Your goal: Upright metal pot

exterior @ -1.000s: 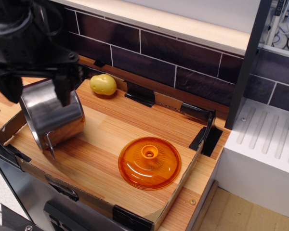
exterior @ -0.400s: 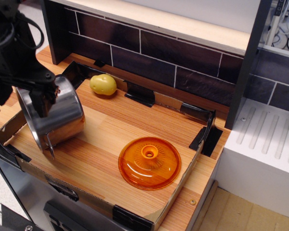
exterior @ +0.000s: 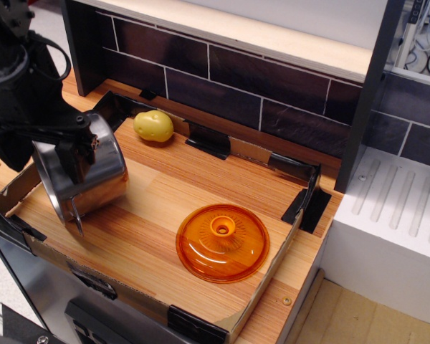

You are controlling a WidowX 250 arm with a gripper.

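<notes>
The metal pot (exterior: pixel 100 175) lies on its side at the left of the wooden board, shiny wall up, with a wire loop handle (exterior: pixel 76 215) hanging at its lower left rim. My black gripper (exterior: pixel 46 156) is low over the pot's upper left part. Its fingers are spread: one finger (exterior: pixel 75 159) lies against the pot's front wall, the other (exterior: pixel 14 147) is at the far left. The gripper body hides part of the pot's left end. The translucent orange lid (exterior: pixel 222 242) with a knob lies flat at the right front of the board, apart from the pot.
A yellow potato (exterior: pixel 153 126) sits at the back near the dark tiled wall. A low cardboard rim with black clips (exterior: pixel 301 208) edges the board. A white ribbed drainer (exterior: pixel 394 208) stands at the right.
My gripper has come down and to the left from above the pot, then shifted slightly right onto its upper left part. The pot has barely moved. Lid and potato are unchanged.
</notes>
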